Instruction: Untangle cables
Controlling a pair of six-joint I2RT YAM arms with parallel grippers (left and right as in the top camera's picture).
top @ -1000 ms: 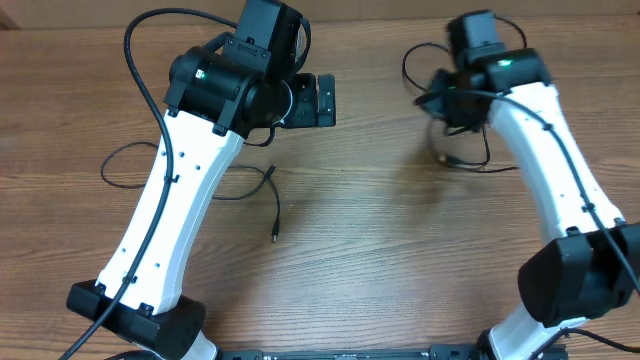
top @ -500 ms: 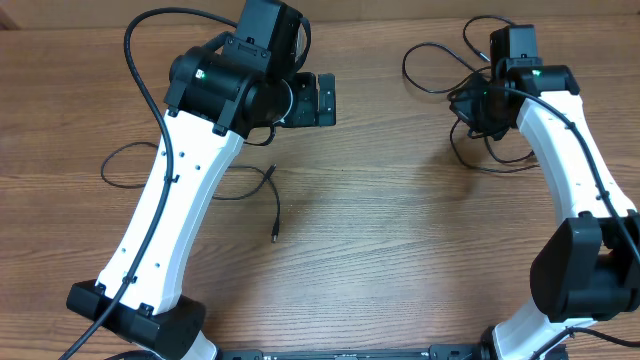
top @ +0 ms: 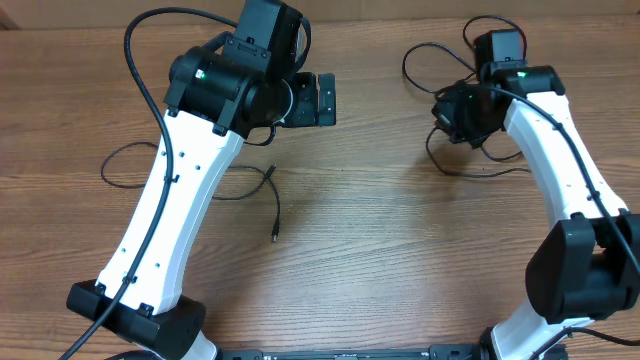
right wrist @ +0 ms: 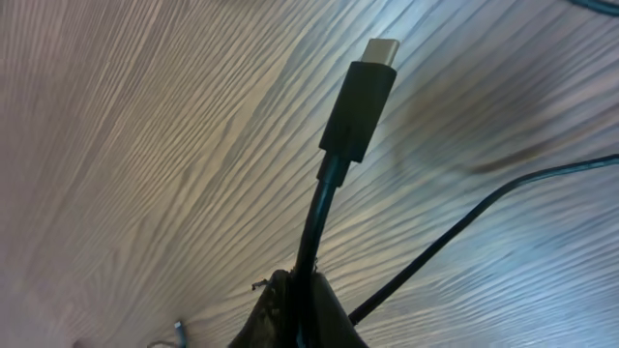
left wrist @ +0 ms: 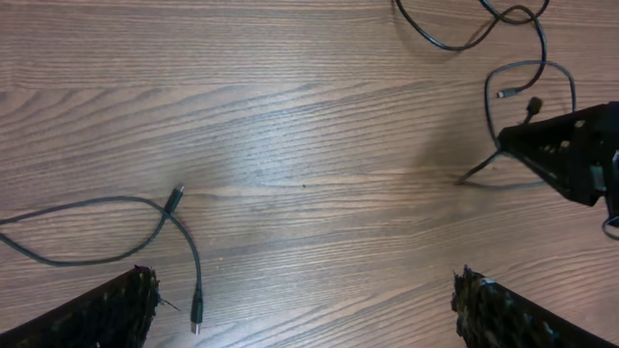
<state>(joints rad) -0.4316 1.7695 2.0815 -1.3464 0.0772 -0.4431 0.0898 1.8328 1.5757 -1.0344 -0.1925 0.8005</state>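
Observation:
Thin black cables lie in two groups on the wooden table. One loose strand [top: 268,185] runs out from under my left arm and ends in a plug [top: 274,238]; the left wrist view shows the same strand [left wrist: 172,215] and plug [left wrist: 196,314]. My left gripper [top: 322,100] hovers open above bare wood, its fingers [left wrist: 106,314] wide apart. Near the far right, my right gripper [top: 445,108] is shut on a cable [right wrist: 319,208] just below its USB-C plug [right wrist: 363,97]. More strands [top: 425,62] loop around it, and one strand [right wrist: 464,227] passes beside the pinched fingers.
A cable loop [top: 120,165] lies left of the left arm's white link [top: 180,210]. The right arm's white link [top: 560,150] leans over the right side of the table. The right gripper [left wrist: 571,155] shows at the right edge of the left wrist view.
My right gripper swung right with its cable, then came back a little to the left and nearer. The left arm has not moved.

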